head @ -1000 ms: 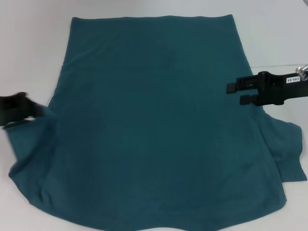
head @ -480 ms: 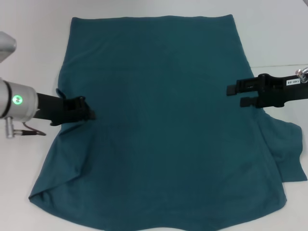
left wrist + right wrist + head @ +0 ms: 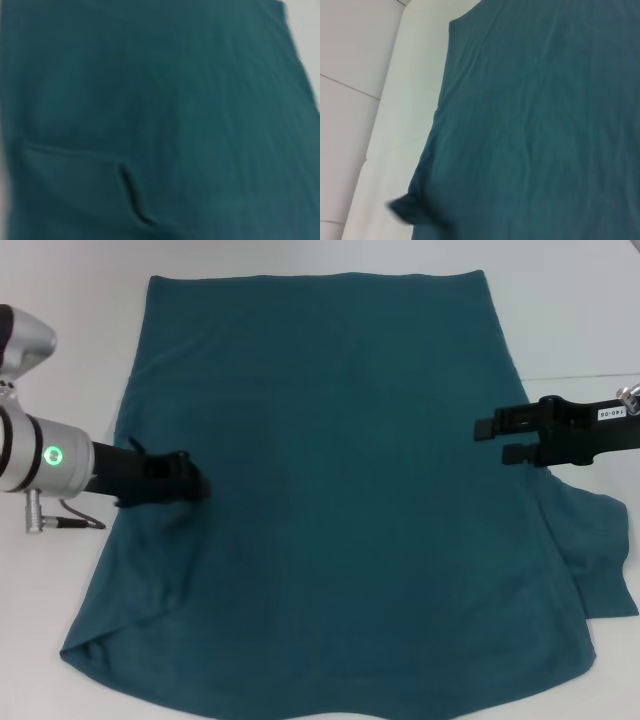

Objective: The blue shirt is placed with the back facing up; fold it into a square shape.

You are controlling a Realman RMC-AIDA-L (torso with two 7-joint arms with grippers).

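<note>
The blue shirt [image 3: 340, 470] lies spread flat on the white table [image 3: 570, 310], hem at the far end. Its left sleeve and left side are folded inward over the body, which leaves a slanted edge at the near left [image 3: 95, 610]. My left gripper [image 3: 195, 486] is moving a little above the shirt's left part, shut on the folded-in cloth. My right gripper [image 3: 497, 438] hovers over the shirt's right edge, open and empty, its fingers apart. The right sleeve [image 3: 600, 550] sticks out flat at the right. The left wrist view shows mostly the shirt [image 3: 165, 110] with a small crease [image 3: 131, 192].
Bare white table shows to the left [image 3: 60, 360], at the far end and to the right of the shirt. The right wrist view shows the shirt's edge [image 3: 432, 135] against the white table [image 3: 365, 75]. A table seam runs at the far right [image 3: 580, 377].
My left gripper has moved right from the table's left edge over the shirt, drawing the left sleeve and side inward over the body. My right gripper has barely moved.
</note>
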